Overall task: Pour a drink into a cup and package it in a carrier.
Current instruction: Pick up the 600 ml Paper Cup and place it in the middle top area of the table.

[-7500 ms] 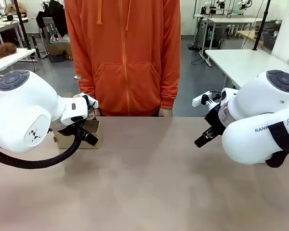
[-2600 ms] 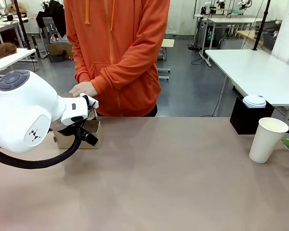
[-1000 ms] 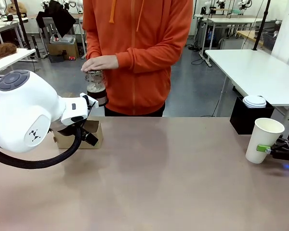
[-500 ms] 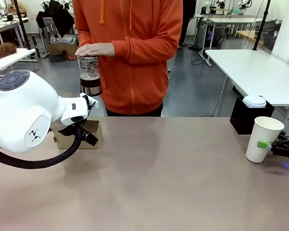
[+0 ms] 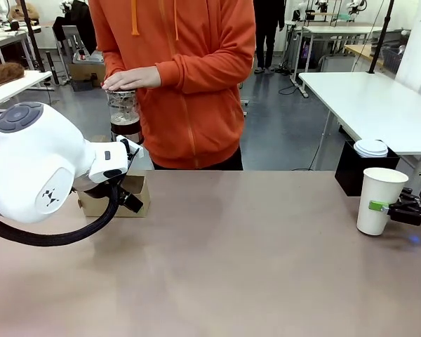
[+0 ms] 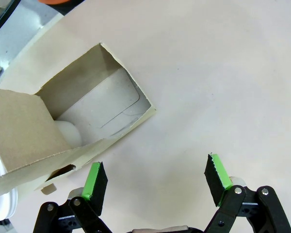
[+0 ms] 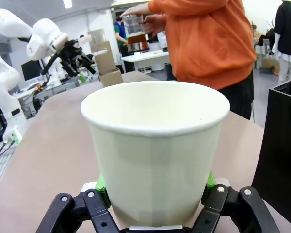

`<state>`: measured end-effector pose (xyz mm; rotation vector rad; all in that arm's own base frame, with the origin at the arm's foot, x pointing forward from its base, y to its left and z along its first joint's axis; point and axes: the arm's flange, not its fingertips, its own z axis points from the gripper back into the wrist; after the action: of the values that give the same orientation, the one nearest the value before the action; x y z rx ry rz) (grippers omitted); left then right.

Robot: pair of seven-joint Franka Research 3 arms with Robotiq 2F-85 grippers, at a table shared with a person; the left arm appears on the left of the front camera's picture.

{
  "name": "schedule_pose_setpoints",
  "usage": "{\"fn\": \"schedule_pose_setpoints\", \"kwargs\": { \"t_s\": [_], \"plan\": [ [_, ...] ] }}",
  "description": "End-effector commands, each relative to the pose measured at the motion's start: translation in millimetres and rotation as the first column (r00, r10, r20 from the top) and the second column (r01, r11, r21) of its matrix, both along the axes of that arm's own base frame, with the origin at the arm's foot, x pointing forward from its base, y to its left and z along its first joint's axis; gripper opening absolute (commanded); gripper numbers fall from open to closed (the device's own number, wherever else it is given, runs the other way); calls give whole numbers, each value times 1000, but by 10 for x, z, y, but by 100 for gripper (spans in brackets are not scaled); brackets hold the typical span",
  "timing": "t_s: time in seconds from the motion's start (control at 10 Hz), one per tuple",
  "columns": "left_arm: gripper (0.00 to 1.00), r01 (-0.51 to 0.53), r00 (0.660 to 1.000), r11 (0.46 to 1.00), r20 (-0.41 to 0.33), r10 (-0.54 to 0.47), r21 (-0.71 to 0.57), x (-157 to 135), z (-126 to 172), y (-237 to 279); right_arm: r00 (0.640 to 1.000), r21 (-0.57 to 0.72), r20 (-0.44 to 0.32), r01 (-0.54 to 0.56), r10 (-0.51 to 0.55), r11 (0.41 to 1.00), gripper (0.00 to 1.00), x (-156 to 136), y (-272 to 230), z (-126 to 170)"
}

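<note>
The white paper cup (image 5: 379,200) stands upright near the table's right edge with my right gripper (image 5: 387,208) shut on its lower wall. In the right wrist view the cup (image 7: 155,145) sits between the green pads (image 7: 101,184), and its inside looks empty. The brown cardboard carrier (image 5: 116,198) sits at the far left of the table. My left gripper (image 6: 155,177) hangs open just beside the carrier (image 6: 53,126), holding nothing. The person at the far side holds a glass jug of dark drink (image 5: 123,112) with one hand flat on its top.
A black box (image 5: 356,173) with a stack of white lids (image 5: 371,147) stands behind the cup, close to my right gripper. My bulky left arm (image 5: 42,168) covers part of the carrier. The brown tabletop (image 5: 231,260) stretches between the two arms.
My right gripper has shut on the cup, which shifted slightly left and now stands straighter. The person carried the jug leftward and lower. The left arm has not moved.
</note>
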<state>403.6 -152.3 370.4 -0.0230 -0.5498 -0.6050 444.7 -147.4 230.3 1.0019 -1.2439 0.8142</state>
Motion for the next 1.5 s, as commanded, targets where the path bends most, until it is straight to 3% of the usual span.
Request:
{"fn": "schedule_pose_setpoints", "kwargs": {
  "t_s": [0.0,0.4,0.6,0.9,1.2,1.4],
  "plan": [
    [100,0,1000,1000,0,0,-2,-1,1,4,1000,23,3,31,-31,999,77,-10,96,115],
    [100,0,1000,1000,0,0,-2,-1,1,4,988,65,69,137,-141,988,77,-185,720,682],
    [100,0,1000,1000,0,0,-2,-1,1,4,977,69,81,194,-200,979,77,-95,1202,833],
    [100,0,1000,1000,0,0,-2,-1,1,4,958,48,93,268,-272,962,77,472,1932,844],
    [100,0,1000,1000,0,0,-2,-1,1,4,932,11,123,343,-342,939,77,1033,2479,654],
    [100,0,1000,1000,0,0,-2,-1,1,4,926,-18,137,356,-351,934,77,1176,2648,502]
  ]
}}
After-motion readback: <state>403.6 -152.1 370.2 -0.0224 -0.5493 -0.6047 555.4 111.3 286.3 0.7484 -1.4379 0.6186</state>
